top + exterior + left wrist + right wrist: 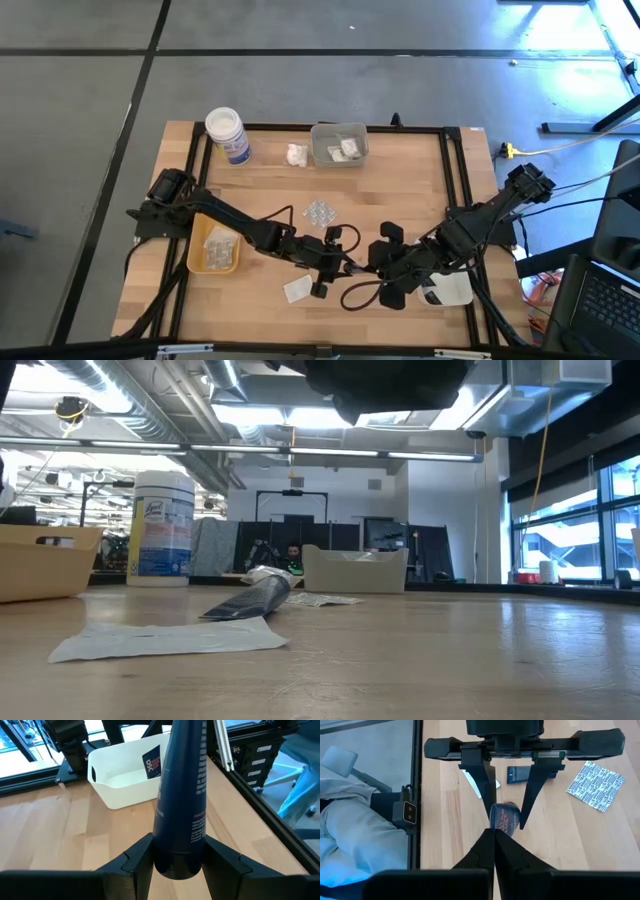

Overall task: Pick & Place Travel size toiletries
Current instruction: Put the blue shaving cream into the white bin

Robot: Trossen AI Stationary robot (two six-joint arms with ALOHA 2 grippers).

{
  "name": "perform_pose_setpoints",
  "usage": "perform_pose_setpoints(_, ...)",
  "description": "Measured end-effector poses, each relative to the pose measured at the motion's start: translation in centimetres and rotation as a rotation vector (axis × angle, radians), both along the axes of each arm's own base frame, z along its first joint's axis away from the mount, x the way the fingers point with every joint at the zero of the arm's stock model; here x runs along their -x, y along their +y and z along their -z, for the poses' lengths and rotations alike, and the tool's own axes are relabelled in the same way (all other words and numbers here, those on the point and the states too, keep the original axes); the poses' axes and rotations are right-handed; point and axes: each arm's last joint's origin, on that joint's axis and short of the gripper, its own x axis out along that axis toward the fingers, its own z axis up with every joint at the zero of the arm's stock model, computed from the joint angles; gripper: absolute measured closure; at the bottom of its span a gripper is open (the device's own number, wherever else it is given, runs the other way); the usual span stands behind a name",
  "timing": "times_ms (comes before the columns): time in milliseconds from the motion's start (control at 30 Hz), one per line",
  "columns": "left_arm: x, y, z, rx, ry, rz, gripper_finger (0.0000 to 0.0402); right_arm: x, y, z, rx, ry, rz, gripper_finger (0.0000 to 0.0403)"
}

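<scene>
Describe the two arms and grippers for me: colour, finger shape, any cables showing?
Both arms are black and jointed. The left gripper has a wide black crossbar with two thin, tapering dark fingers. The right gripper has matte black fingers narrowing to points. Black cables loop beside both wrists on the table.

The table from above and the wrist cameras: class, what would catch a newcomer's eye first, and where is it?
First, the two arms meeting at the table's front middle: the left gripper clamps a dark tube, and the shut right gripper faces it closely. Next, the big white jar at the back left, and the yellow tray under the left arm.
</scene>
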Motion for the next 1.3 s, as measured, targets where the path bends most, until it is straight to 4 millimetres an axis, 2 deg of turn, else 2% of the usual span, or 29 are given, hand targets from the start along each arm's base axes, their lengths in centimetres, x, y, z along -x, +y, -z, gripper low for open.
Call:
perform_pose_setpoints(100,0.0,0.0,-0.1,0.019,-0.005,-0.001,0.0248,0.1,0.0,-0.1,-0.009,0.006,-0.008,0.0401)
perform_pose_setpoints(233,0.0,-0.1,-0.4,0.035,-0.014,0.043,0.0216,0.2,0.0,0.2,-0.012,0.035,-0.021,0.0402)
perform_pose_setpoints(367,0.2,-0.1,-0.4,-0.013,0.006,0.054,0.0179,0.5,-0.1,0.3,-0.025,0.082,-0.036,0.0402)
perform_pose_setpoints(467,0.7,0.2,-1.0,-0.052,0.024,0.059,0.0165,1.1,-0.4,0.0,-0.053,0.107,-0.012,0.0402)
perform_pose_setpoints(700,1.4,0.5,-2.3,-0.059,0.016,0.046,0.0165,4.0,-1.0,-1.1,-0.074,0.181,0.082,0.0403)
perform_pose_setpoints(900,1.4,0.5,-2.4,-0.058,0.019,0.046,0.0166,7.1,-0.4,-2.1,-0.097,0.188,0.142,0.0403)
perform_pose_setpoints(1100,1.4,0.5,-2.4,-0.058,0.019,0.045,0.0167,10.3,0.3,-2.1,-0.093,0.264,0.219,0.0403)
perform_pose_setpoints(1300,1.4,0.5,-2.4,-0.055,0.011,0.044,0.0167,12.7,0.7,-1.8,-0.056,0.338,0.287,0.0403)
